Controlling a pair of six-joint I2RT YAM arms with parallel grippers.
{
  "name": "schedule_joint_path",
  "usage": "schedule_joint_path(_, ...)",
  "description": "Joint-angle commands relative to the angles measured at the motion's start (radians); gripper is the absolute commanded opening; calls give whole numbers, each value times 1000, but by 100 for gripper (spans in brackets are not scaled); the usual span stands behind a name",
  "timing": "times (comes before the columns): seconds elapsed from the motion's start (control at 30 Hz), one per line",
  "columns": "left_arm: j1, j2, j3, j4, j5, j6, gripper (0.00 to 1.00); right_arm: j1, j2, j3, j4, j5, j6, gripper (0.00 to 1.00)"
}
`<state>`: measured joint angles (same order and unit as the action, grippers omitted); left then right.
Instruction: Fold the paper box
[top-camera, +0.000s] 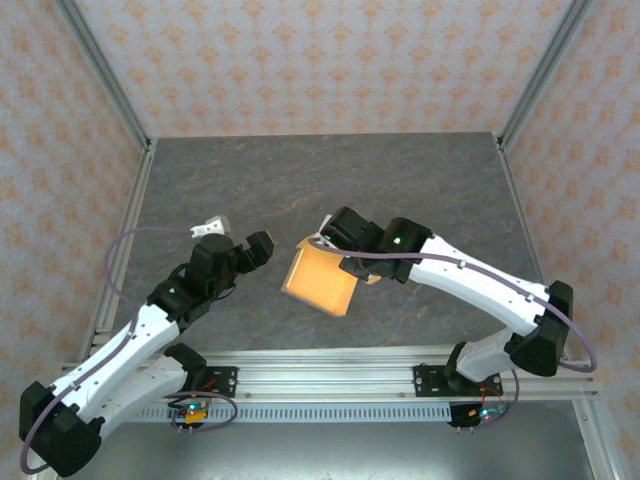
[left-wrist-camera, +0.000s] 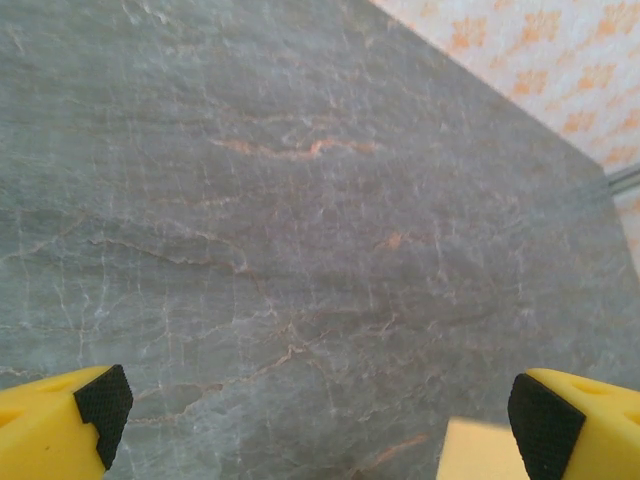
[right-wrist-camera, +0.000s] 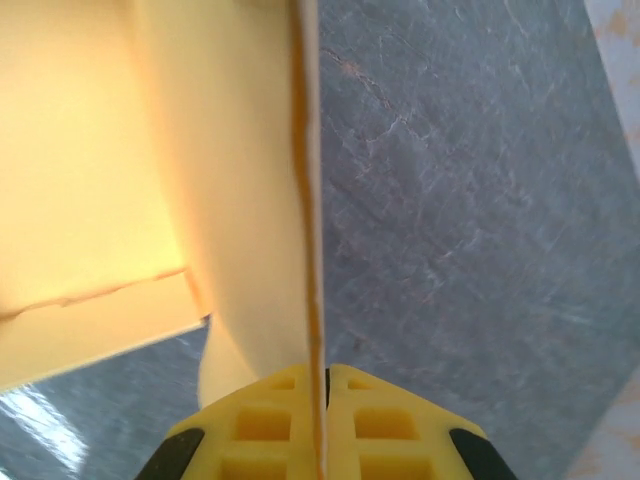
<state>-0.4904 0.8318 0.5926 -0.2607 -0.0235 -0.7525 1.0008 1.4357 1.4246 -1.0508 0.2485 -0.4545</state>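
Cardboard thin, light, floppy; paper box (top-camera: 320, 280) likely creases if pinched hard, slips on smooth table (top-camera: 420, 190). Best hold, by my reckoning: flap edge close to fold line. Now right gripper (right-wrist-camera: 322, 395) clamped on edge of one panel, it pinched between both pads, rest of box spreading ahead and left of fingers, seemingly tilted. Meanwhile left gripper (top-camera: 238, 237) spread wide, empty; box just off its right finger, apart.

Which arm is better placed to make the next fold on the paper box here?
Left. The right gripper is shut on a panel edge of the paper box, so it is busy steadying it. The left gripper is open, empty and close beside the box, likely free to press a flap.
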Motion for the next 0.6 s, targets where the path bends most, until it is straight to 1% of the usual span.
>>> schedule_joint_path(0.0,21,26,-49,71,91,51,100,1,81,57,-94,48,-252,1)
schedule_joint_path(0.13,32,26,-90,137,124,61,100,-4,164,103,-47,92,-375,4)
schedule_joint_path(0.2,37,20,-102,161,134,82,100,-15,203,115,-15,109,-413,8)
schedule_joint_path(0.23,39,12,-117,189,149,100,100,-20,216,115,9,125,-423,13)
schedule_joint_path(0.27,39,-2,-145,246,187,122,100,-23,225,109,42,145,-429,23)
schedule_joint_path(0.3,38,-20,-173,292,207,140,100,-27,229,105,69,157,-424,38)
schedule_joint_path(0.33,39,-38,-195,324,223,152,100,-27,229,108,75,150,-413,42)
schedule_joint_path(0.43,38,-94,-234,356,249,205,100,-28,172,87,107,90,-341,46)
schedule_joint_path(0.5,39,-121,-242,343,249,258,100,-30,90,21,172,87,-289,48)
schedule_joint_path(0.57,38,-134,-263,376,239,251,100,-46,0,-41,220,76,-209,50)
